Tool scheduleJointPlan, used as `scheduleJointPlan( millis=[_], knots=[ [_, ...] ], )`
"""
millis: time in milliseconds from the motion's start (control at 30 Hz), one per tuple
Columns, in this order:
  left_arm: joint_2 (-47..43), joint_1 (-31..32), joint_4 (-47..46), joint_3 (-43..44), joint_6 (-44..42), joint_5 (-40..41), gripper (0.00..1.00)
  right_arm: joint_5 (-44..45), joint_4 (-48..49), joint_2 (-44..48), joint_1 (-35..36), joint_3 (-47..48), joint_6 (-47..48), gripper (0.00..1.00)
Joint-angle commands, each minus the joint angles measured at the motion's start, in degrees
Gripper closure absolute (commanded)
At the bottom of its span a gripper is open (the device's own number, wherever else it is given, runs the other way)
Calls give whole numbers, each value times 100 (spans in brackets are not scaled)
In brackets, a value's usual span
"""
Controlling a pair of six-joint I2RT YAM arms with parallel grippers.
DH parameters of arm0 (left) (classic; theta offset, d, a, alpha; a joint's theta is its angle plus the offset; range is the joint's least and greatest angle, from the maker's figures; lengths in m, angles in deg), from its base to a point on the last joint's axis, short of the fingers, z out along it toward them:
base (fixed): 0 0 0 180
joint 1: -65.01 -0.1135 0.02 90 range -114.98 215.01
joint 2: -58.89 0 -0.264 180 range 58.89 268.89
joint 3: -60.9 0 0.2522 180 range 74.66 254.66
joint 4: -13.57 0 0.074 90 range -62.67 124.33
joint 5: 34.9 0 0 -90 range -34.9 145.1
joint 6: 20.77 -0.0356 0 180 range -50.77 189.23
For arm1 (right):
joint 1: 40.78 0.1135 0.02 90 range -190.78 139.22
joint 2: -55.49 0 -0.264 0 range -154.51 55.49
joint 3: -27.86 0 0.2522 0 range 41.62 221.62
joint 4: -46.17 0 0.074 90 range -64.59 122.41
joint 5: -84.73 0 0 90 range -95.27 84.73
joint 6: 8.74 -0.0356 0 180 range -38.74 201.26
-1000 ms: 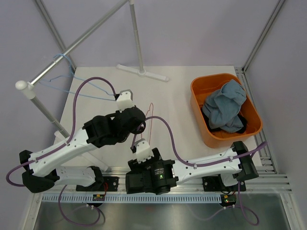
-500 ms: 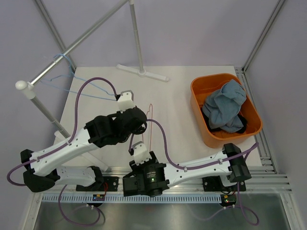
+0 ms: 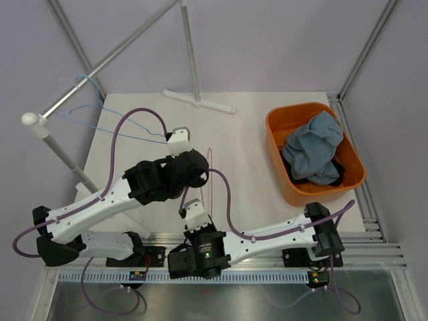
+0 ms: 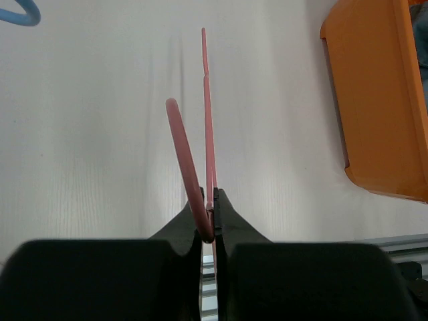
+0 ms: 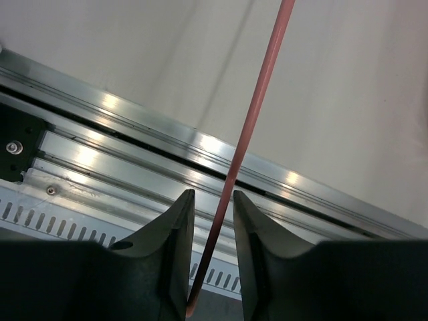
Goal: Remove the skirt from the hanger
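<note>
**Both arms on the bare pink hanger; skirt in the tub**

Nearest the front edge, the right arm [image 3: 267, 237] lies low and almost flat. Its elbow is at the right and its wrist is folded in toward the middle of the rail. The right gripper [image 5: 212, 195] stands slightly parted. Its two black fingers straddle the straight rod of the thin pink wire hanger [image 3: 209, 157], with narrow gaps visible at the tips, and do not clamp it.

Just beyond, the left arm [image 3: 100, 200] reaches diagonally from its base to mid-table, with its wrist tipped downward. The left gripper [image 4: 208, 214] is pressed tight on the hanger at the foot of its hook. The hanger carries no cloth.

Farther right on the white table [image 3: 254, 134], the blue-grey fabric skirt [image 3: 313, 148] lies crumpled inside the orange plastic tub [image 3: 281, 120]. At far left, a blue wire hanger [image 3: 114, 128] hangs from the metal rail [image 3: 120, 50].

Compared with one second earlier, the right wrist has drawn nearer the front edge and leftward, and its elbow has moved inward. The left wrist has edged slightly rightward. The skirt and tub are unchanged.
</note>
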Motion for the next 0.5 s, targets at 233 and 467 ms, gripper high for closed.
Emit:
scheduleJointPlan(
  millis=[233,467],
  knots=[
    [5,68,-193,44,55,13,100,485,-684,-217,91,278,-587,100],
    [-48,68,-429,-70,-129,-180,39,459,-852,-331,91,261,-764,100]
  ],
)
